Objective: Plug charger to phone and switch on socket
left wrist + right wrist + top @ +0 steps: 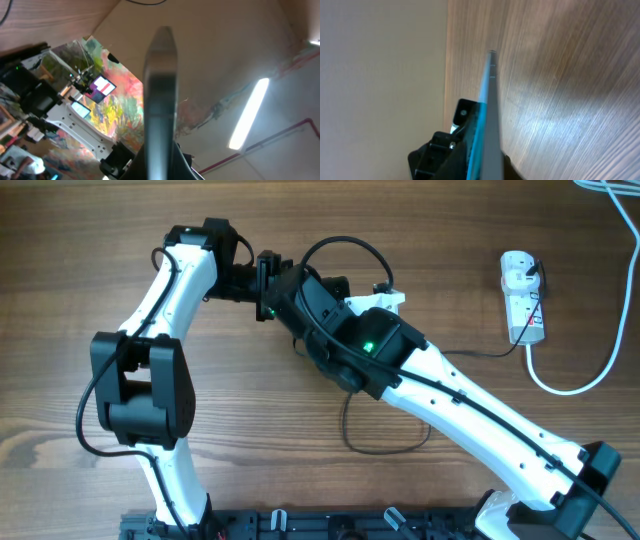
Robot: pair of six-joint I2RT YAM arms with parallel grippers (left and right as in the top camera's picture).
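Overhead: left arm (pixel 170 280), right arm (pixel 470 400) meet at centre. Left hand (pixel 160 167) clamped on phone (pixel 161 85); right hand (pixel 477 162): grip unclear.

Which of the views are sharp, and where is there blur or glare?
Overhead: sharp, evenly lit, the socket clear. Left wrist: a close grey shape is blurred, the ceiling lamp glares. Right wrist: the phone, edge-on, is soft; the wood of the table is sharp.
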